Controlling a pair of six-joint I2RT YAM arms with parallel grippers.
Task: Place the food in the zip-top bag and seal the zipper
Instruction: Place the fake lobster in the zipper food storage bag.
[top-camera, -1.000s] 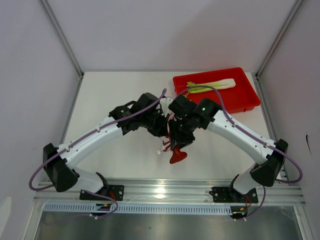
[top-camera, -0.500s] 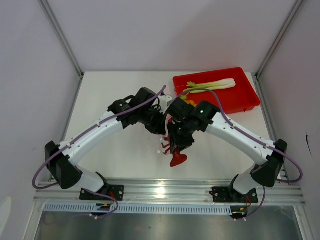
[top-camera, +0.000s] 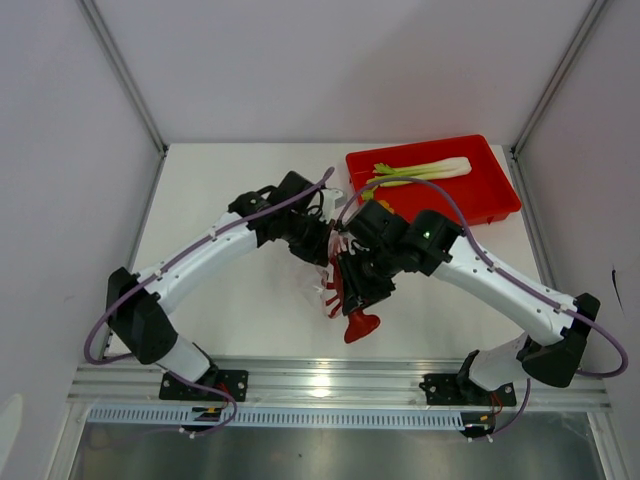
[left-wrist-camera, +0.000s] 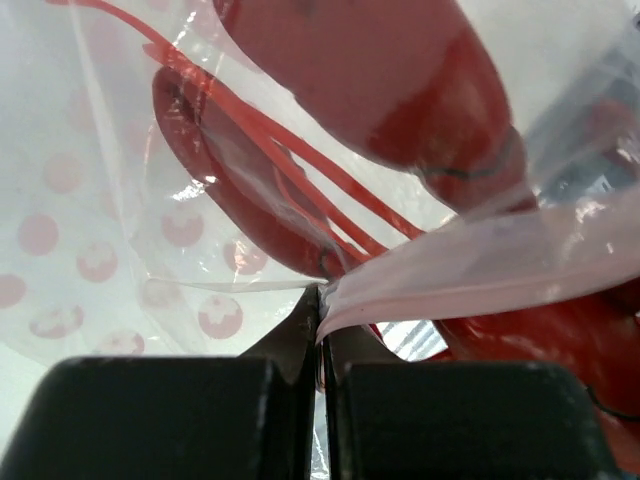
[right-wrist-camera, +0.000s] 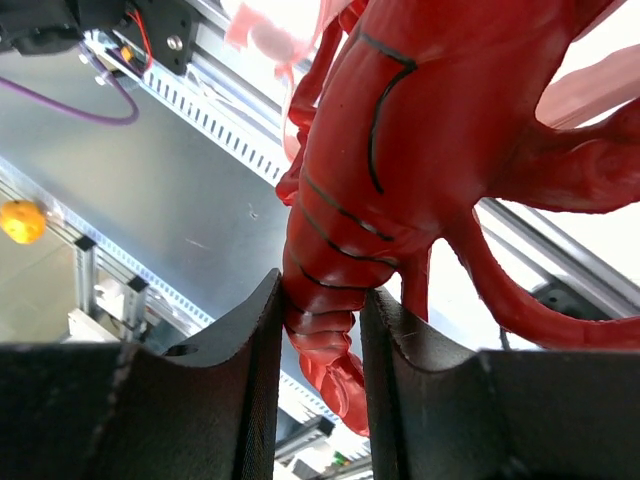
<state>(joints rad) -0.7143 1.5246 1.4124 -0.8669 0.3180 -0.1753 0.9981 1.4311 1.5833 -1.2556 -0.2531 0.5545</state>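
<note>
The dark red spiky food piece, a toy lobster (right-wrist-camera: 390, 130), hangs over the table's near middle with its tail (top-camera: 358, 325) pointing at the near edge. My right gripper (right-wrist-camera: 320, 310) is shut on its narrow tail segments. The clear zip-top bag (left-wrist-camera: 100, 200), printed with red dots, lies around the lobster's front end (left-wrist-camera: 380, 80). My left gripper (left-wrist-camera: 322, 320) is shut on the bag's pinkish rim (left-wrist-camera: 480, 270), beside the lobster's thin red feelers. In the top view both grippers meet at the bag (top-camera: 328, 288). The pale-green stalk (top-camera: 425, 170) lies in the tray.
A red tray (top-camera: 495, 205) stands at the back right of the white table (top-camera: 230, 190), holding the stalk. An aluminium rail (top-camera: 320, 380) runs along the near edge beside both arm bases. Grey walls close in the left, back and right.
The right arm has swung its elbow outward and carried the lobster slightly toward the near edge. The left arm's elbow has shifted right. Both grips are unchanged.
</note>
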